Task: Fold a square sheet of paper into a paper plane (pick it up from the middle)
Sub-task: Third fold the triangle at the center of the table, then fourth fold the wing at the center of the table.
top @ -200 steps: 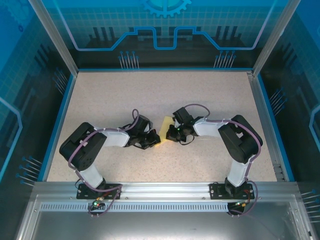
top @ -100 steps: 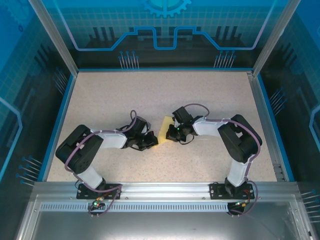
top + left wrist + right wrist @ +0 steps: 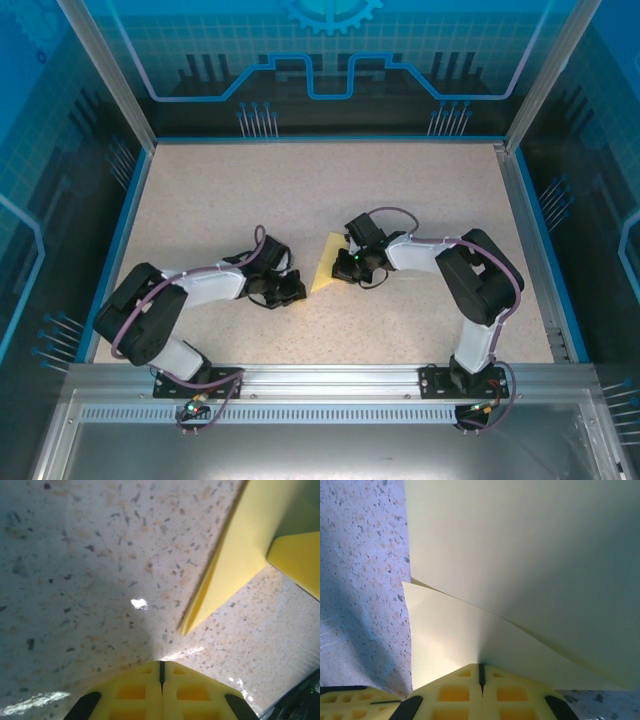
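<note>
Top view, near edge first: the two arm bases are bolted to a metal rail at 6 o'clock, and both arms reach inward over the speckled table.

The left tool lies low at the 8 o'clock side of the sheet of paper, just beside its narrow tip and apart from it. In the left wrist view the left tool has its two yellow fingers pressed together with nothing between them. The pointed tip of the paper rests on the table just beyond them, towards 1 o'clock.

The right tool meets the paper from its 3 o'clock side. In the right wrist view the right tool has its fingers together, clamped on the paper. Two layers fan out from the fingertips, a paler lower flap towards 10 o'clock and a larger shaded layer above it. Bare table shows at 9 o'clock.

The paper sits near the table's centre, slightly towards 6 o'clock. It is folded to a long triangle, with the tip pointing to 7 o'clock and the broad end to 1 o'clock.

Beyond it the table runs on towards 12 o'clock, to blue translucent walls.
</note>
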